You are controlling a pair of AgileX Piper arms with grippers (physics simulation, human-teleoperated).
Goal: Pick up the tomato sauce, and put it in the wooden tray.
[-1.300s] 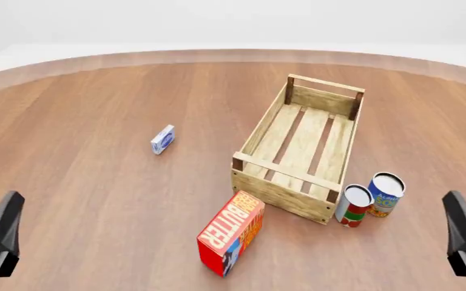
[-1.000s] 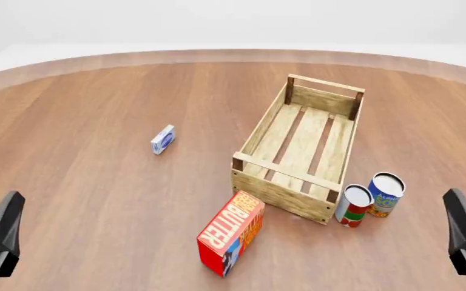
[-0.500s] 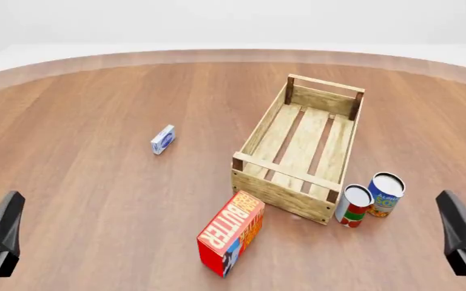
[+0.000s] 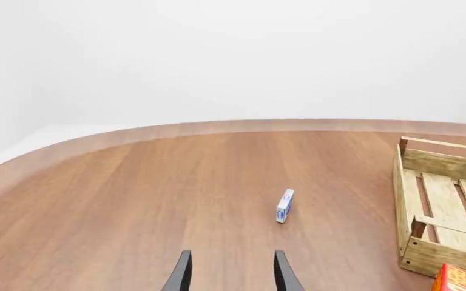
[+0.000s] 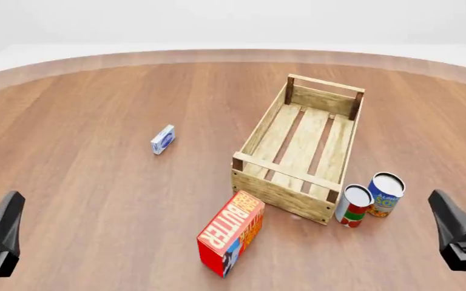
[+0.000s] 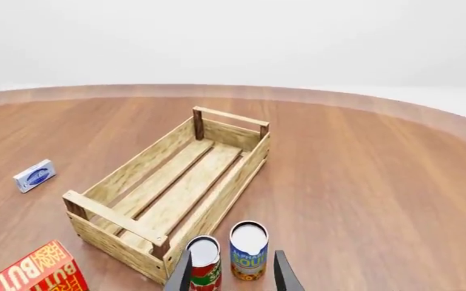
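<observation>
The tomato sauce (image 5: pixel 352 207), a small can with a red, white and green label, stands upright on the table just off the wooden tray's (image 5: pixel 281 191) near right corner. The tray is empty. In the right wrist view the tomato sauce (image 6: pixel 204 269) stands a little ahead of my right gripper (image 6: pixel 231 276), close to one finger, with the tray (image 6: pixel 221 206) beyond it. My right gripper (image 5: pixel 458 235) is open, low at the near right, apart from the can. At the near left my left gripper (image 5: pixel 2 235) is open and holds nothing; it shows in its own wrist view (image 4: pixel 233 276).
A blue and yellow can (image 5: pixel 385 194) stands touching or almost touching the tomato sauce on its right. A red butter box (image 5: pixel 231 232) lies tilted before the tray's near left corner. A small blue and white box (image 5: pixel 162 139) sits to the tray's left.
My right gripper has shifted a little leftward toward the cans in the front view. The left gripper and all the objects have stayed put.
</observation>
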